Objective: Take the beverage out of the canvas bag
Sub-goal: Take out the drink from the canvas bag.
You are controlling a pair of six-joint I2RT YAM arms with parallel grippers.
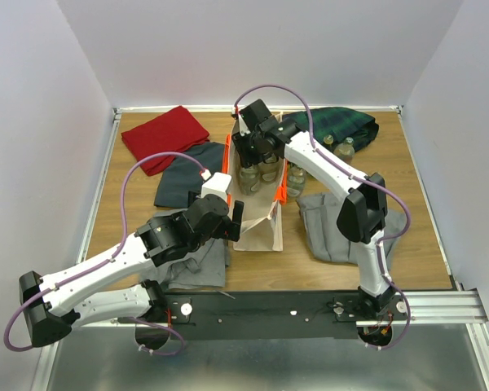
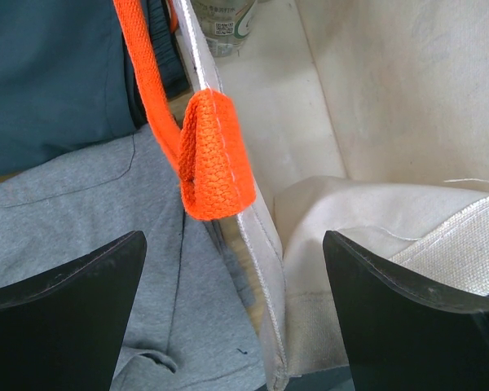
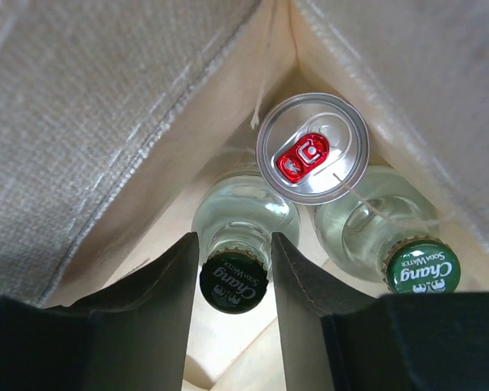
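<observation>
Left claw [image 2: 232, 318] wide open; right claw [image 3: 235, 269] narrowed, arm stretched forward.

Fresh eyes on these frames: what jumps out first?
The right gripper is down inside the canvas bag at mid-table, its fingers flanking the neck of a dark-capped soda water bottle, beside a second bottle and a red-tabbed can. The left gripper hangs wide open over the bag's near rim by a bright orange handle. Clothes lie scattered around the bag, a red cloth at far left.
</observation>
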